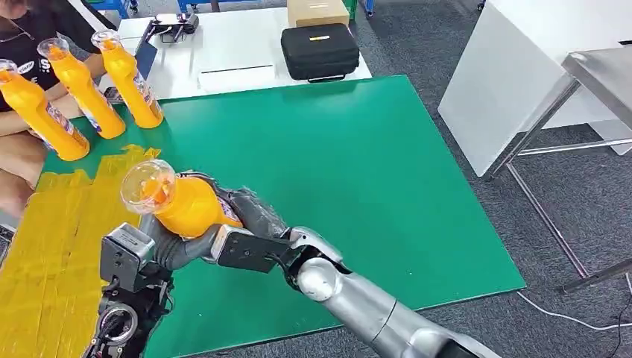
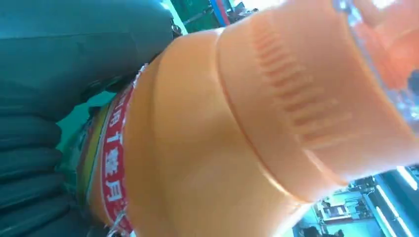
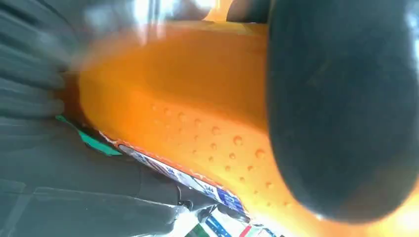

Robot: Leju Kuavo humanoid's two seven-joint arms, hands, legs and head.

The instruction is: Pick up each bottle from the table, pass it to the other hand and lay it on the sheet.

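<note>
**Bottle held between both hands above the table's near edge**

Gripping the orange bottle (image 1: 186,205) around its body, the right hand (image 1: 250,216) reaches in from the lower right, its silver arm crossing the near edge of the green table (image 1: 358,186). The left hand (image 1: 153,250) comes up from below and its fingers curl under the same bottle near the shoulder, so both hands hold it at once. The bottle lies tilted, its clear cap (image 1: 147,185) pointing up and to the left, with an orange nozzle showing inside the cap. From the left wrist, the bottle's ribbed orange neck (image 2: 296,98) and a red-edged label (image 2: 113,163) show close up; from the right wrist, the dimpled orange body (image 3: 197,123) shows with a dark finger (image 3: 346,98) pressed across it.

Below and left of the bottle, the yellow sheet (image 1: 52,246) covers the table's left side, with nothing lying on it nearby.

Farther back, three more orange bottles (image 1: 82,93) stand upright in a row at the table's far left corner, each with a clear cap and a label. A person (image 1: 15,97) in a dark shirt sits just behind them.

Beyond the green table stands a white table (image 1: 231,52) carrying a black case (image 1: 320,51) and a cardboard box (image 1: 317,11).
</note>
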